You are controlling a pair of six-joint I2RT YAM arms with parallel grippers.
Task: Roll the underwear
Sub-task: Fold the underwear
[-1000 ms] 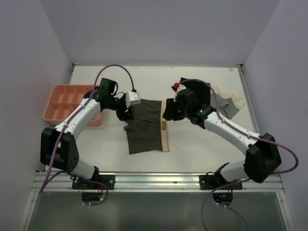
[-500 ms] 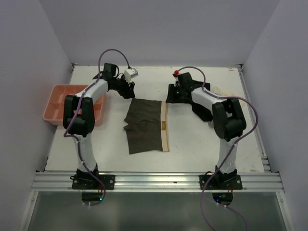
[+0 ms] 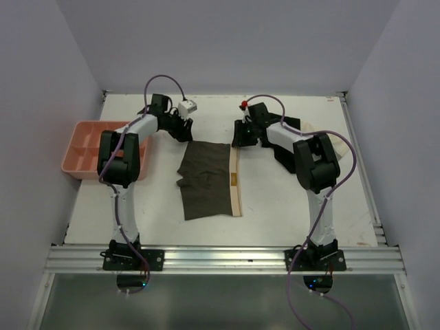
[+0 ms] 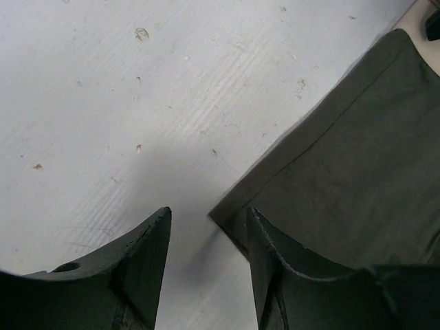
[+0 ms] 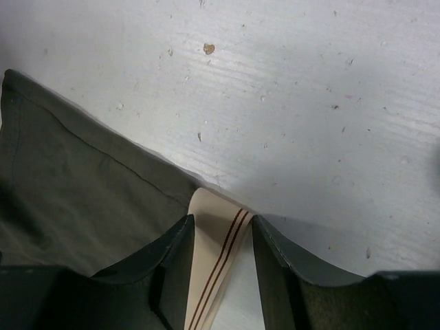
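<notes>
Left gripper (image 4: 207, 214) and right gripper (image 5: 222, 221) both sit parted and empty at the far corners of the underwear (image 3: 205, 180), which lies flat and unrolled mid-table (image 3: 289, 206), right jaws straddling the pale waistband (image 5: 218, 275); rolling not begun.

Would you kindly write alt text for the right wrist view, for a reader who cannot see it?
The right gripper, jaws open, straddles the pale, striped waistband at a corner of the dark underwear, which lies flat on a scuffed white table filling the upper right.
</notes>
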